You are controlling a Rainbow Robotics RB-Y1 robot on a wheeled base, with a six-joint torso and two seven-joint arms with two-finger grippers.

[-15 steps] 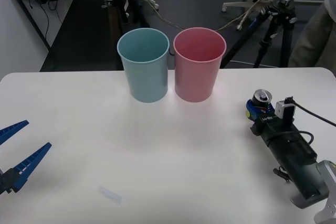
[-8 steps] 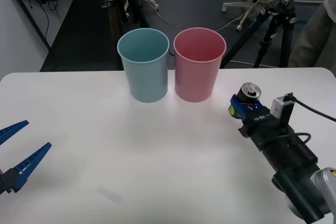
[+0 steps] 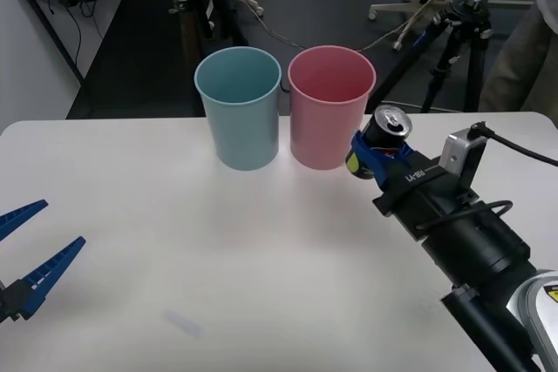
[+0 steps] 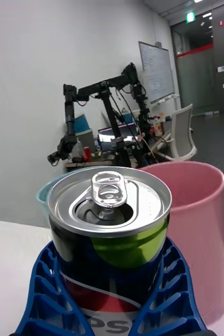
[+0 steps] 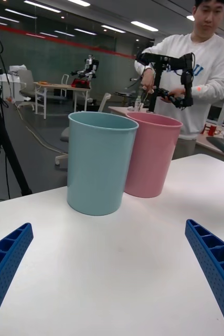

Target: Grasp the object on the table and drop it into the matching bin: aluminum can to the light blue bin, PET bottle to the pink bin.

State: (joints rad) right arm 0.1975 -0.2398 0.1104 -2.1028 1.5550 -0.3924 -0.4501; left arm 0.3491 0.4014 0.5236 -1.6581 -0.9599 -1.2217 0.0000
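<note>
As it rises off the desk (image 3: 174, 259), the right hand (image 3: 373, 152) grips the aluminum can (image 3: 384, 131), nearing the pink bin (image 3: 330, 111); the light blue bin (image 3: 240, 111) lies beyond.

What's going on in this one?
The right gripper is shut on the can, holding it upright above the table, right beside the pink bin. The light blue bin, where a can belongs, stands on the pink bin's other side, so the can is not over it yet. The left gripper waits open near the table's left edge.
</note>
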